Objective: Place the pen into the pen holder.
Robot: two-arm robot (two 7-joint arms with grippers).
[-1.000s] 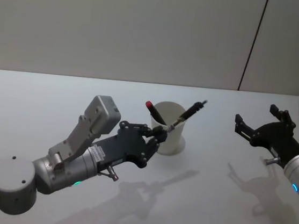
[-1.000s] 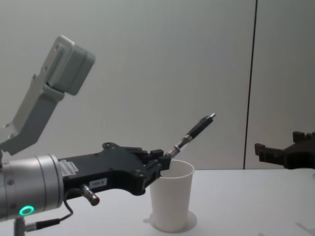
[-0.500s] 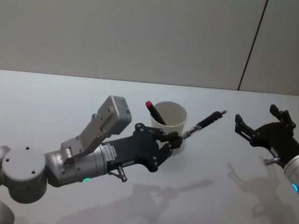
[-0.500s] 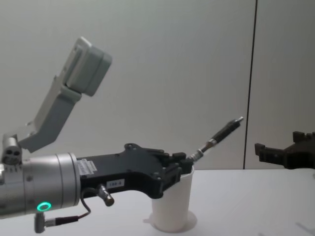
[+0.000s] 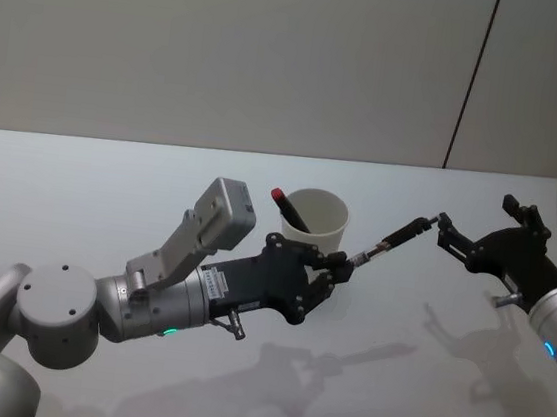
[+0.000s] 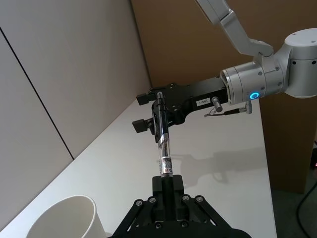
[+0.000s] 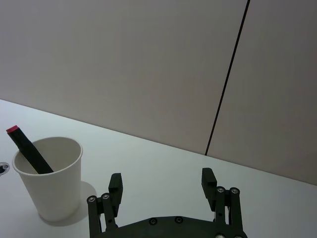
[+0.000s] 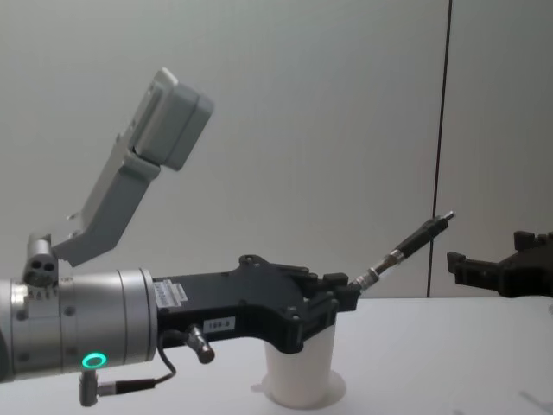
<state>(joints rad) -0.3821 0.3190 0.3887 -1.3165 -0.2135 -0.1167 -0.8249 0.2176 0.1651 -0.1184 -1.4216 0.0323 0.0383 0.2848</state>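
My left gripper point(image 5: 340, 266) is shut on the lower end of a slim black and clear pen point(image 5: 401, 237). It sits just right of the pen holder point(image 5: 316, 223), a white paper cup, at rim height. The pen point(image 8: 404, 247) slants up and to the right, and its far tip ends close to my right gripper point(image 5: 476, 217). That gripper stands open, above the table at the right. In the left wrist view the pen point(image 6: 162, 141) runs from my left gripper point(image 6: 167, 184) toward the right gripper point(image 6: 142, 111). The holder point(image 7: 49, 184) contains a black marker with a red cap point(image 7: 27, 148).
The white table point(image 5: 80, 186) runs to a grey wall behind, with a dark vertical seam point(image 5: 471, 80) at the right. The left arm's grey camera housing point(image 8: 168, 112) rises high over the wrist. Bare table lies between the cup and the right gripper.
My left gripper has carried the pen rightward from over the cup's rim to beside it. The pen now tilts lower and reaches near the right gripper, which has stayed still.
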